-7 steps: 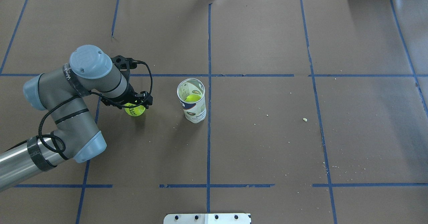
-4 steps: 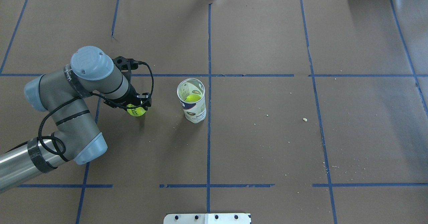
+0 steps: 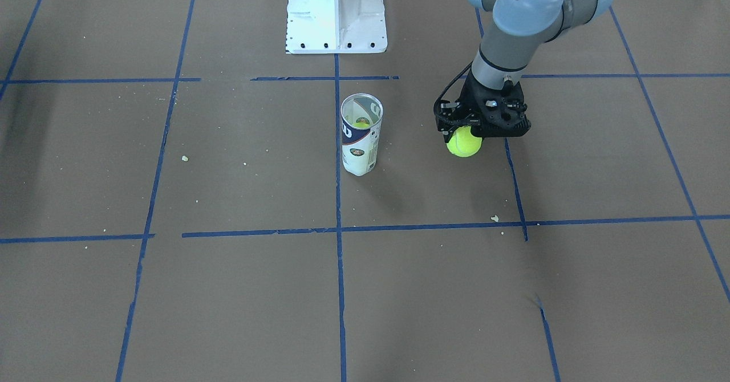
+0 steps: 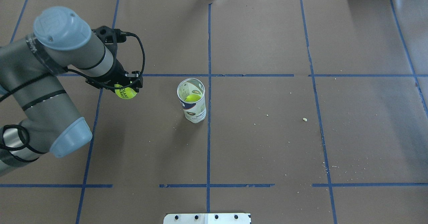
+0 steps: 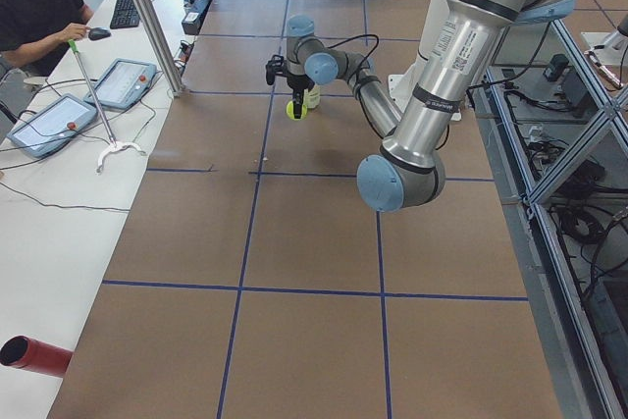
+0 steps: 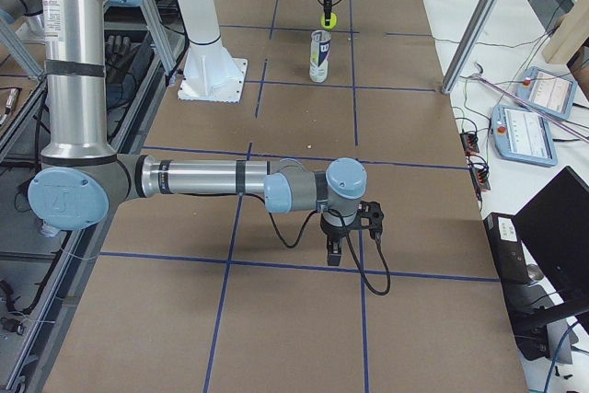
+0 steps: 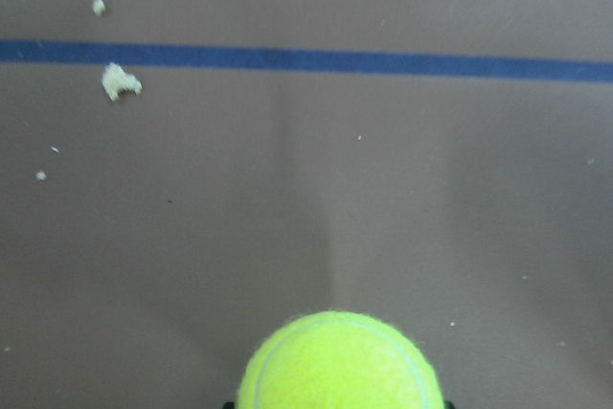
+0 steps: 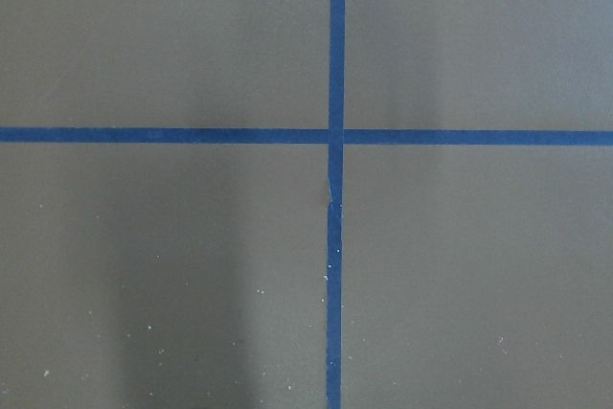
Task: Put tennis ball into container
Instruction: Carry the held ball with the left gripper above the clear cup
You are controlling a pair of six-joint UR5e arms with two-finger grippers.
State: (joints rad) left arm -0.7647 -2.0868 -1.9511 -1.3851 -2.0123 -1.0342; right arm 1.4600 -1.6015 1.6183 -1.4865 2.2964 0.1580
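My left gripper (image 4: 125,89) is shut on a yellow-green tennis ball (image 4: 126,92) and holds it above the brown table, to the left of the container. The same tennis ball (image 3: 463,142) hangs under the gripper (image 3: 465,135) in the front-facing view and fills the bottom of the left wrist view as a tennis ball (image 7: 340,363). The container (image 4: 193,103), a clear can with a navy-and-white label, stands upright near the table's middle with a second ball (image 4: 193,98) inside. My right gripper (image 6: 348,238) hovers low over the near end of the table in the exterior right view; it is empty, but whether it is open or closed I cannot tell.
The white robot base (image 3: 335,12) stands behind the can. Small crumbs (image 4: 304,119) are scattered over the brown paper with its blue tape grid. An operator (image 5: 39,9) sits at a side bench with tablets; a red cylinder (image 5: 34,354) lies there.
The left arm has risen with the ball in its grip. The can has not moved.
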